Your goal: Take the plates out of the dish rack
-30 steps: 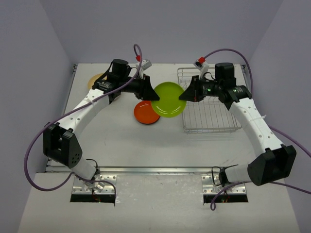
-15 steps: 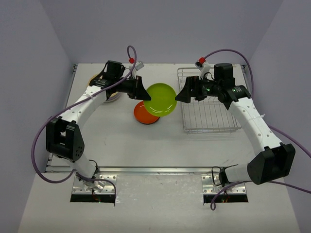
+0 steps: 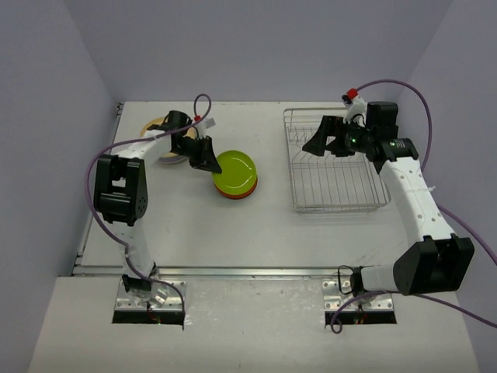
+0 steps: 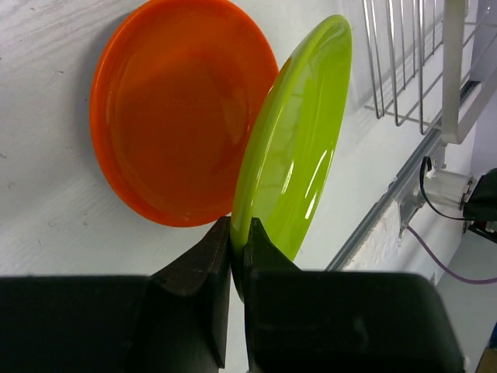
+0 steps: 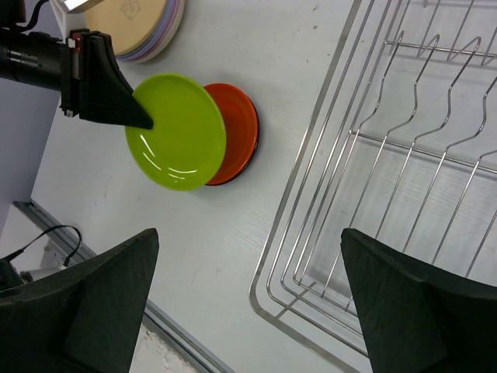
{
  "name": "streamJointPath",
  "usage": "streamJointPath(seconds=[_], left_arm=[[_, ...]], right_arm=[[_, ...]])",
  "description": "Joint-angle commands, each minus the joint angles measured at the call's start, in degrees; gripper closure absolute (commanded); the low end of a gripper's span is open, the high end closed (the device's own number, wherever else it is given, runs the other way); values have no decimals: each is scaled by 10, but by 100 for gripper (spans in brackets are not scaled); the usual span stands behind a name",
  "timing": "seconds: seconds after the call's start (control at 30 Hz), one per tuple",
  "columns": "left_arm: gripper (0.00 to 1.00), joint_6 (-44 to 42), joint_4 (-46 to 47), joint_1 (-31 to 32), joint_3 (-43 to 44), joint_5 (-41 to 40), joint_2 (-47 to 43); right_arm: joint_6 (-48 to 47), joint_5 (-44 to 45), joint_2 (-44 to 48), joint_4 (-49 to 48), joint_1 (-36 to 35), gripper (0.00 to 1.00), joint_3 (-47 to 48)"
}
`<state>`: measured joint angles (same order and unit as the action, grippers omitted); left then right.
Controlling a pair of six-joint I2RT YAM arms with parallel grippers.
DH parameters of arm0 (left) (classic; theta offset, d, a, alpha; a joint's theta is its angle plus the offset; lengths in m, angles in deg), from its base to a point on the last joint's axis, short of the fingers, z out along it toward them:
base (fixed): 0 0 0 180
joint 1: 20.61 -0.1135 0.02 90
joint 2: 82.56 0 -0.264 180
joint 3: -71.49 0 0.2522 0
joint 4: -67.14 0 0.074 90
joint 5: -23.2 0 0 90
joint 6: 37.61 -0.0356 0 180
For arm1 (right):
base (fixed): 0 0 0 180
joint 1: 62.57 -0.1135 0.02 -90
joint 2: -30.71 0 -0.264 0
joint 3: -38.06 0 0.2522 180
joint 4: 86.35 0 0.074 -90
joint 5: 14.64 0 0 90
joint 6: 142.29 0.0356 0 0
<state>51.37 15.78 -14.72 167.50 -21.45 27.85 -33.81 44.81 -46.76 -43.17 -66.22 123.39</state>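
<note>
Lime plate [image 4: 299,155] tilts over the orange plate [image 4: 175,116], rim pinched by the left pincer [image 4: 239,233]; lowering flat and release look next. Right pincer [image 5: 248,233], at three o'clock, gapes empty.

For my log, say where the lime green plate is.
Top view, left of centre: the lime green plate is held by its rim in the left gripper, tilted over the orange plate.

No text, label or number can be read. A faint mark is seen on the tan plate [image 5: 133,22] — too small to be made out.
</note>
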Motion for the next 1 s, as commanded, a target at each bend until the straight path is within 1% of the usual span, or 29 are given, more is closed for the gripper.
streamJointPath(seconds=[0.0, 0.07, 0.23, 0.37, 0.5, 0.6, 0.63, 0.73, 0.77, 0.8, 0.83, 0.87, 0.93, 0.97], left_arm=[[100, -11, 4, -11, 46, 10, 25], [100, -11, 2, -12, 52, 10, 36], [91, -12, -2, -13, 71, 6, 78], [87, -10, -1, -15, 80, 4, 95], [76, -9, 1, -15, 85, -2, 103], [56, -10, -1, -15, 93, -14, 98], [48, -11, -2, -15, 97, -26, 91], [35, -12, 0, -15, 105, -63, 66], [27, -13, 2, -15, 109, -78, 49], [22, -14, 5, -14, 111, -102, 36], [12, -17, 7, -14, 114, -128, 15], [5, -19, 9, -14, 115, -151, -7], [0, -23, 15, -14, 113, -192, -51], [0, -25, 20, -14, 111, -220, -66]], right_arm=[[3, -15, 9, -2, 5, 1, -3], [2, -14, 9, -1, 6, 1, -5], [1, -14, 7, -2, 8, 1, -5], [0, -14, 8, -2, 10, 1, -8], [-3, -12, 9, -1, 10, 1, -11], [-4, -8, 11, -1, 9, 1, -15], [-6, -4, 12, -1, 9, 1, -16], [-12, 20, 16, -2, 10, 1, -17], [-13, 34, 18, -1, 10, 1, -17], [-15, 56, 19, -1, 10, 1, -17], [-17, 72, 21, -1, 10, 1, -16], [-19, 90, 22, -2, 10, 1, -15], [-26, 136, 25, -2, 10, 1, -14], [-30, 166, 25, -2, 10, 1, -14]])
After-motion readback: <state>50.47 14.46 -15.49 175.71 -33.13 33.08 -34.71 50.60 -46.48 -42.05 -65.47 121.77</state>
